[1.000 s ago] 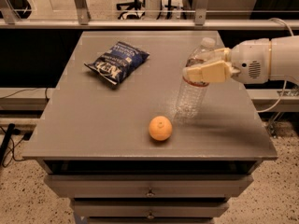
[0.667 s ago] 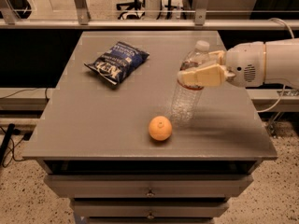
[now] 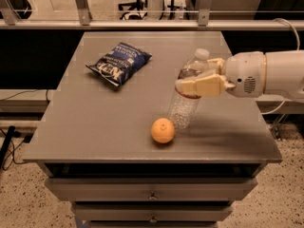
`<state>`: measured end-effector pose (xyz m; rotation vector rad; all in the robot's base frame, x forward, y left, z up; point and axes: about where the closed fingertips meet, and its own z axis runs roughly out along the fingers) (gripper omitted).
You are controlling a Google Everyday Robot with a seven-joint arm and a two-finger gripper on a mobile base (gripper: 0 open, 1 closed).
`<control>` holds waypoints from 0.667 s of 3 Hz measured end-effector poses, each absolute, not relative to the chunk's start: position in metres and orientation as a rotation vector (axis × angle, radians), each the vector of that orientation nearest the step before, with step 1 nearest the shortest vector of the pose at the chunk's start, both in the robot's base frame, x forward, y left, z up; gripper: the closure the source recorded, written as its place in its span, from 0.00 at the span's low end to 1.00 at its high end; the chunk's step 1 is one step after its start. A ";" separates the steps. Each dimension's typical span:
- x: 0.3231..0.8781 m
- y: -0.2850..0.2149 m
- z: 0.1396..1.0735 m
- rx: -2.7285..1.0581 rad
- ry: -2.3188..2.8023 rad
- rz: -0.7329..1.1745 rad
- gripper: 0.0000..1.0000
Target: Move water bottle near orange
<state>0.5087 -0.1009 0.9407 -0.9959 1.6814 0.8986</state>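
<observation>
Closest to you: two grey drawers (image 3: 152, 190) under the front edge of the table (image 3: 71, 137), each with a small knob. Speckled floor (image 3: 19, 198) at lower left.

On the tabletop near the front edge, right of centre, you have the orange (image 3: 163, 130), stem spot facing up. It sits free, nothing gripping it.

Just beside it, to the right and a little behind, is the water bottle (image 3: 183, 109). It's tilted, with the base down by the orange and the white cap leaning up and right. Base and orange look very close; can't tell if they touch, or whether the base rests on the table.

Your gripper (image 3: 184, 83) comes in from the right, its tan fingers (image 3: 202, 85) clamped around the bottle's upper body at the label band, so it's grasping the water bottle. The white arm (image 3: 266, 75) runs off the right edge, above the table's right side.

Further back, left of centre, a blue chip bag (image 3: 118, 63) lies flat, well apart from the bottle and orange.

Behind the table, a metal rail (image 3: 142, 25) runs across, and a white cable (image 3: 287, 25) loops at far right.
</observation>
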 end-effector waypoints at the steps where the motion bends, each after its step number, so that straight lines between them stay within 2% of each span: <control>1: 0.503 -0.097 0.936 -1.032 1.652 0.916 0.75; 2: 0.500 -0.096 0.933 -1.058 1.628 0.925 0.53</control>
